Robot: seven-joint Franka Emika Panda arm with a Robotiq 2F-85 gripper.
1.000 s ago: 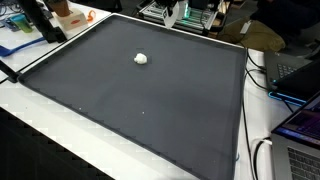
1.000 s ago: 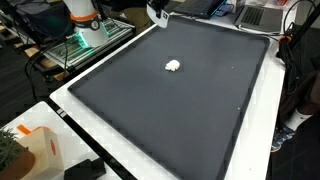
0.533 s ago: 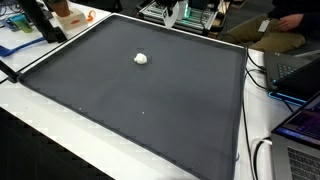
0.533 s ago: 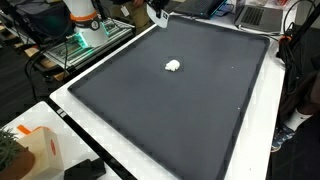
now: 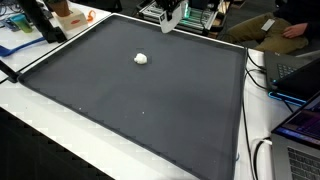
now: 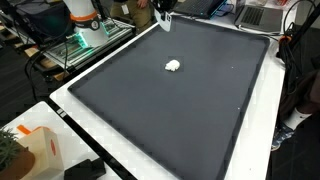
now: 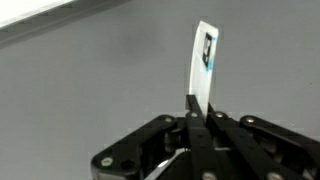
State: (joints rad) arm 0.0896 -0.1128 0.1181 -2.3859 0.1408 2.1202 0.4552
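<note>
The thin white card (image 7: 204, 60) stands upright in the wrist view, its lower edge pinched flat between the jaws of the closed end effector (image 7: 197, 108); it looks light, stiff and slippery. In both exterior views it hangs above the far edge of the dark mat (image 5: 150, 105).

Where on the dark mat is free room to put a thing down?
Nearly all of the dark mat is bare: the wide part between the small white lump and the near edge. Crowded: the far edge, where the gripper holds a white card, and the laptops beside.
</note>
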